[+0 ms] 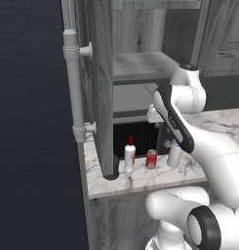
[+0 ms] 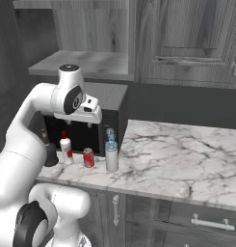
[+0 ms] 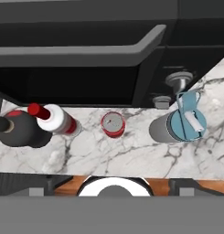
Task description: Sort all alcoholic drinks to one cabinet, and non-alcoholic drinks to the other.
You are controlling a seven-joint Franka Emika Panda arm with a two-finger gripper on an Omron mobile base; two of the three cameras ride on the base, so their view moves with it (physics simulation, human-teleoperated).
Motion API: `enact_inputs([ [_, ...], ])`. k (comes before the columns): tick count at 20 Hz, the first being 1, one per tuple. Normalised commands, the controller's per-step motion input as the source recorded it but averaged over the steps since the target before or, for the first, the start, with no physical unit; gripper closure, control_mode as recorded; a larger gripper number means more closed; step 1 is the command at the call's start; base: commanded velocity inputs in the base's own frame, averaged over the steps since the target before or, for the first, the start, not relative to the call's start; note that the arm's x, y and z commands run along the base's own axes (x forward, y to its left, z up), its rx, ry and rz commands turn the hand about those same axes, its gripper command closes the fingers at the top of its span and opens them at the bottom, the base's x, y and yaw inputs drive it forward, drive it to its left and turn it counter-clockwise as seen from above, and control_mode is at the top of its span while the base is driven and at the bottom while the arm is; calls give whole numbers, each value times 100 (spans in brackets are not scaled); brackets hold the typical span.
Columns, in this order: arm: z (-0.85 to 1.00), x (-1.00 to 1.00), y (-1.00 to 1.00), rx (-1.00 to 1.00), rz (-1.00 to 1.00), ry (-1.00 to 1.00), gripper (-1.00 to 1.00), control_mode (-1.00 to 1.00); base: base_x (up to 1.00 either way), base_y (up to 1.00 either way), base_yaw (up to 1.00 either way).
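Four drinks stand in a row on the marble counter (image 2: 187,154), in front of a black microwave (image 2: 98,120), with the arm raised above them.

There are two alcoholic drinks: one squat dark bottle (image 3: 19,129) at the end of the row and one small white bottle with a red cap (image 2: 66,148) just beside it. There are two non-alcoholic drinks: one red soda can (image 2: 88,157) in the middle and one taller pale-grey bottle with a light-blue cap (image 2: 111,154) at the other end. All four are upright and stand apart from each other. The gripper (image 2: 93,112) hangs above the row with its jaws spread wide, holding nothing. One upper cabinet (image 1: 135,44) stands open above the counter with a bare shelf; another cabinet (image 2: 187,38) beside it is shut.
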Motion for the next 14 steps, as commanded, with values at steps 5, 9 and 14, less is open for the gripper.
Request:
enact_inputs([
  [5, -15, -7, 0, 0, 0, 3, -100, -100, 0, 0, 0],
  [9, -14, -7, 0, 0, 0, 3, -100, -100, 0, 0, 0],
  [14, -16, -4, -1, 0, 0, 1, -100, -100, 0, 0, 0],
])
